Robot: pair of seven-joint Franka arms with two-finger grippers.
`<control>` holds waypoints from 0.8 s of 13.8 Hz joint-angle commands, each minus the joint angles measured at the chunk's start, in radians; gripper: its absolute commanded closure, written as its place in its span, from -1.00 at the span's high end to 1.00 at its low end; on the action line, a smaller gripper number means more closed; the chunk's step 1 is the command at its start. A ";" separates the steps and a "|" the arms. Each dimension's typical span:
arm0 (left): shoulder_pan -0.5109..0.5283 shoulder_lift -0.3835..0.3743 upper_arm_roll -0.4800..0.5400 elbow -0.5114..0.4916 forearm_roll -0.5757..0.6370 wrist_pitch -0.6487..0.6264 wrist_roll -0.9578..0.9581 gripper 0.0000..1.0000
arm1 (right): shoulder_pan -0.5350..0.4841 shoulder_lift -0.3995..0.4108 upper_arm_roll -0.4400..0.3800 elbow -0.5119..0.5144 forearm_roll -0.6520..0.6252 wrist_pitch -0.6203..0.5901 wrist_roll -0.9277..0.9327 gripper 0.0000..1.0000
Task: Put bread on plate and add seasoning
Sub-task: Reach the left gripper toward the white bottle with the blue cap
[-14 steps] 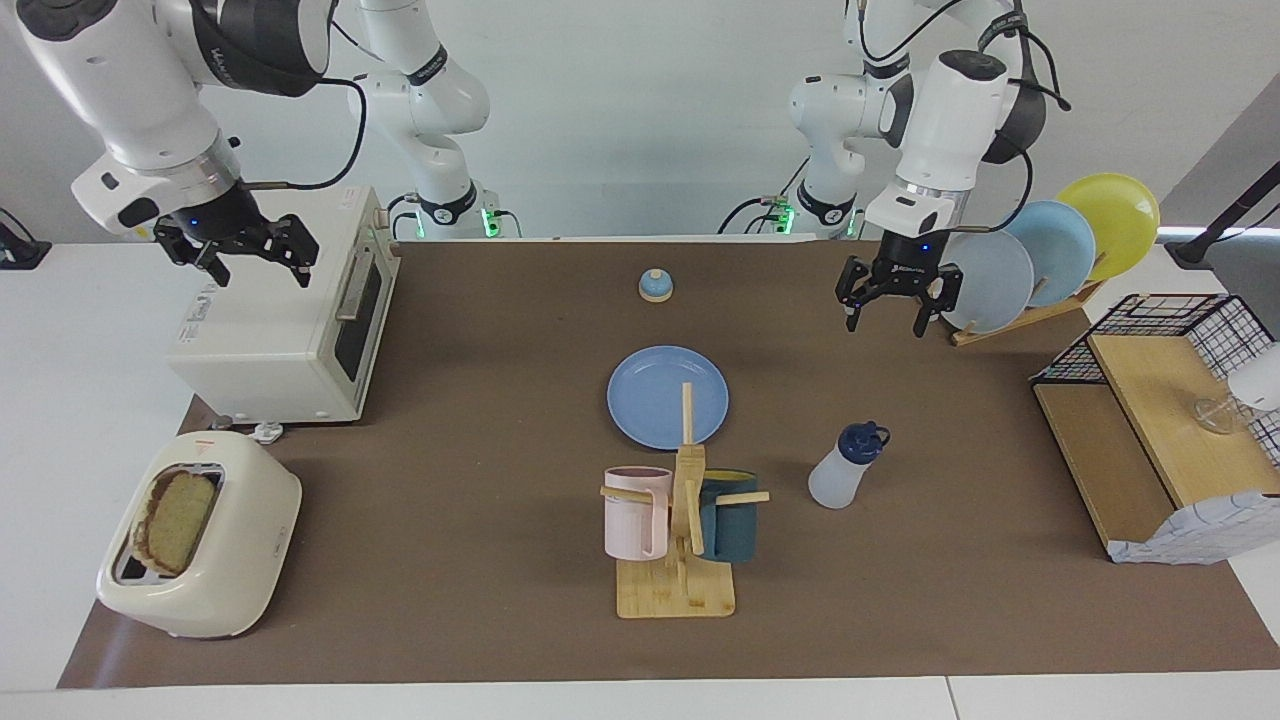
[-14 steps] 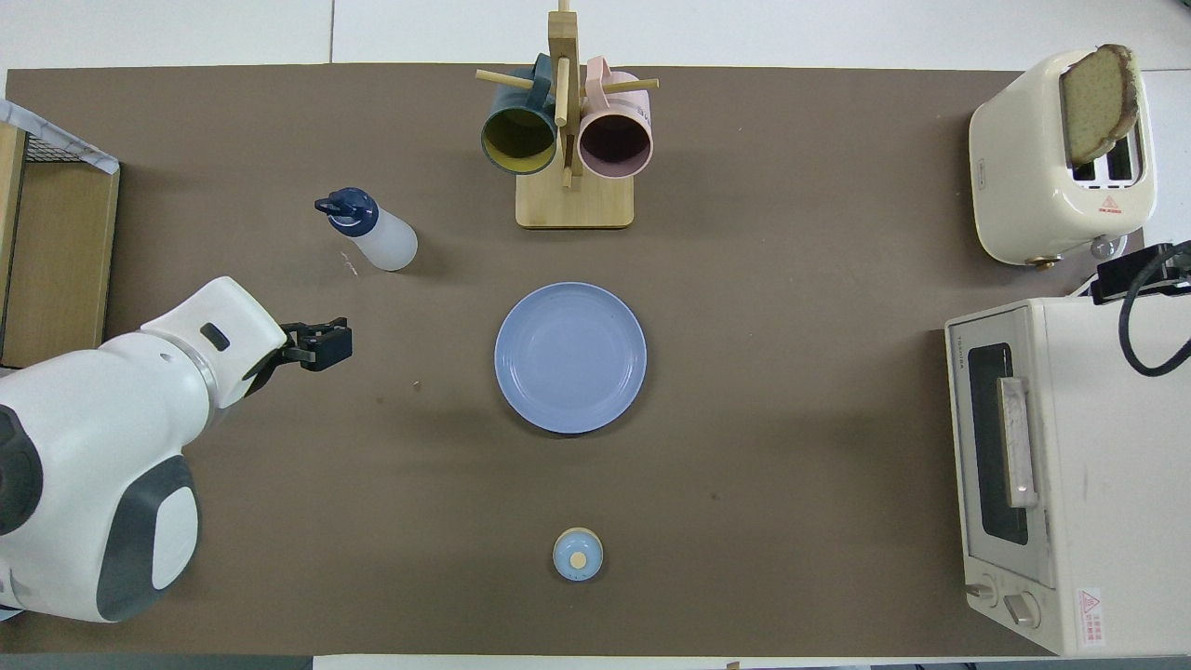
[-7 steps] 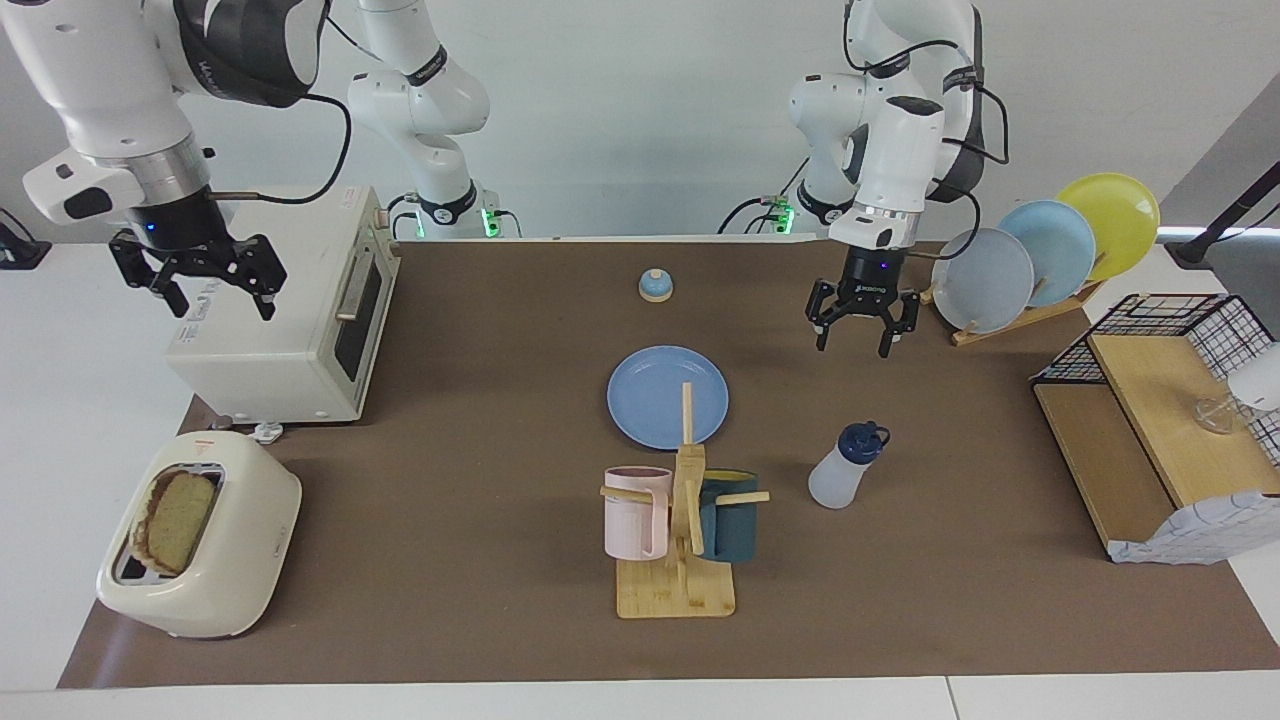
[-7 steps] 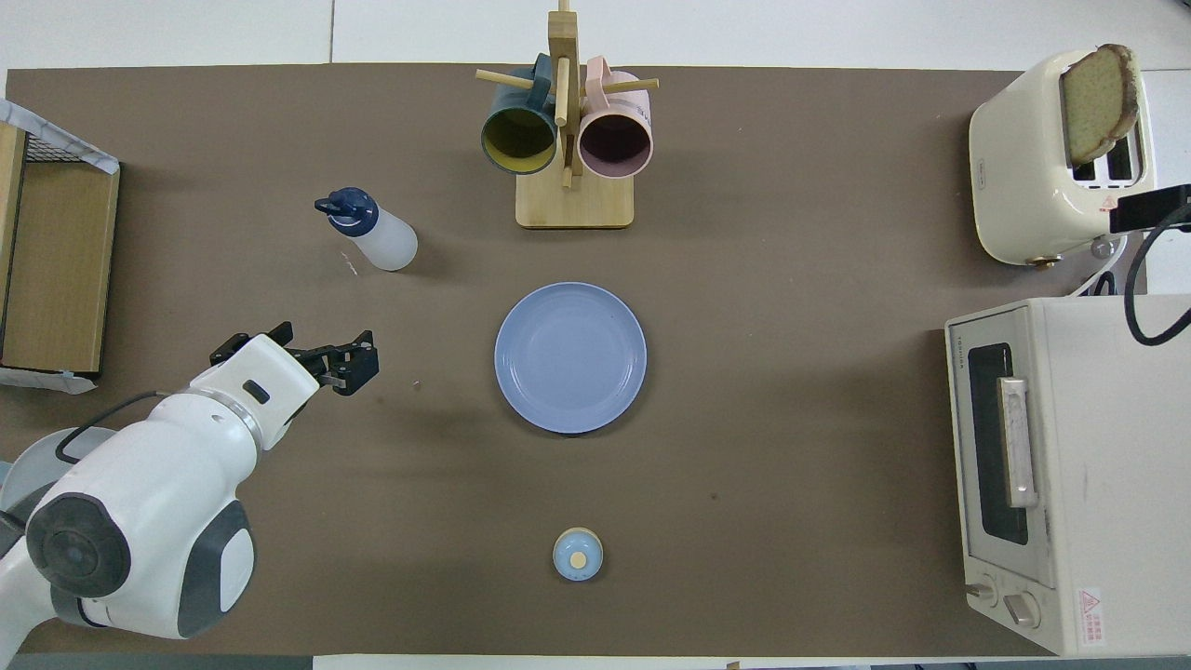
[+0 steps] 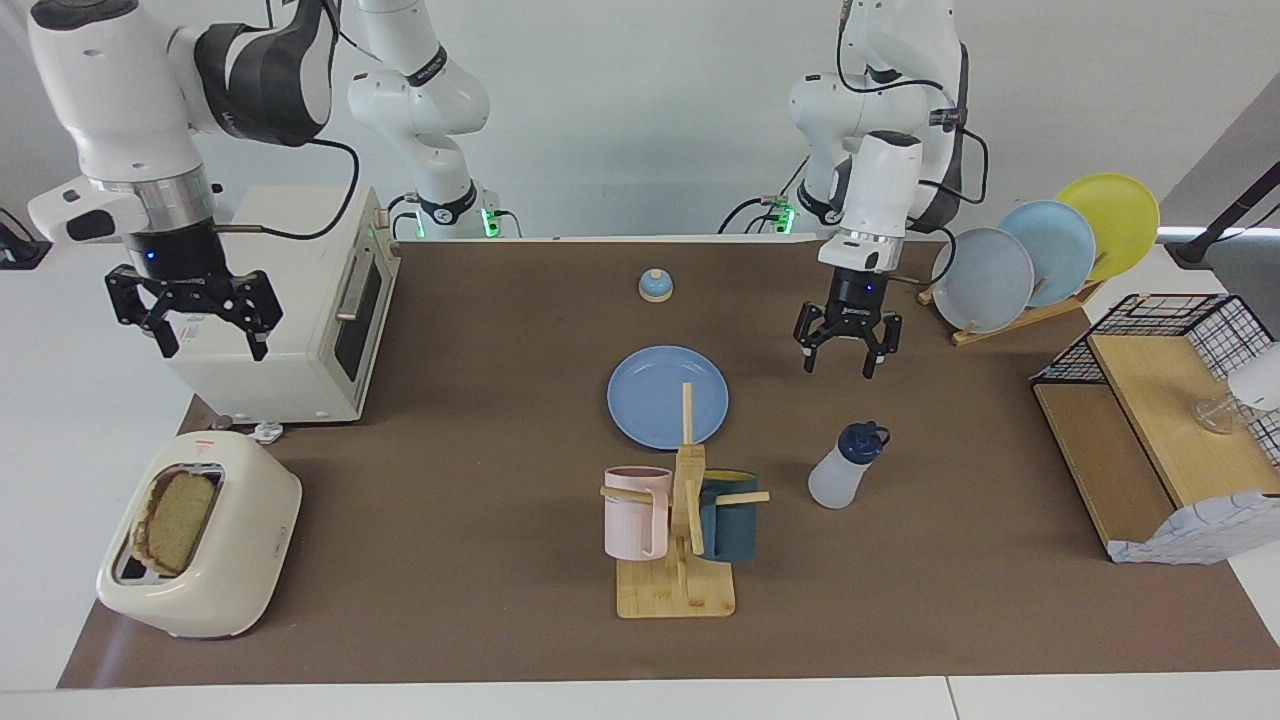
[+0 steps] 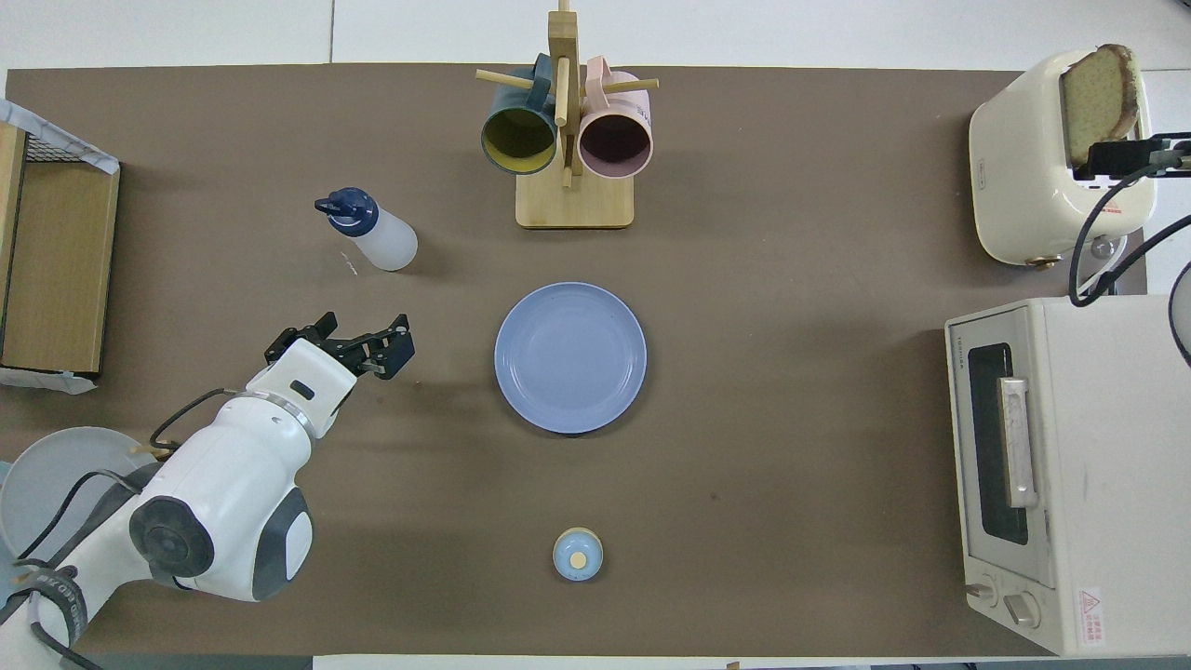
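You see only the top of the bread (image 5: pixel 175 517); the toaster (image 5: pixel 230 560) hides the rest. In the overhead view the right gripper (image 6: pixel 1130 156) is mostly cut off at the picture's edge, covering the bread's lower corner.

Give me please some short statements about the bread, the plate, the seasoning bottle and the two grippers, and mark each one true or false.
1. The bread lies on the blue plate. False: it stands in the toaster.
2. The plate is empty. True.
3. The left gripper grips the seasoning bottle. False: it hangs open above the mat, apart from the bottle.
4. The right gripper is open and holds nothing. True.
5. The bottle's cap is off. False: its dark blue cap is on.
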 commanded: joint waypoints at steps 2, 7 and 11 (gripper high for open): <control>-0.035 0.078 0.009 0.061 -0.048 0.054 -0.003 1.00 | -0.057 0.076 0.005 -0.001 0.015 0.121 0.006 1.00; -0.037 0.147 0.015 0.146 -0.048 0.045 0.003 1.00 | -0.066 0.154 0.004 0.005 0.007 0.244 0.006 1.00; -0.037 0.181 0.020 0.186 -0.050 0.045 0.005 1.00 | -0.080 0.195 0.004 0.018 0.000 0.298 0.001 1.00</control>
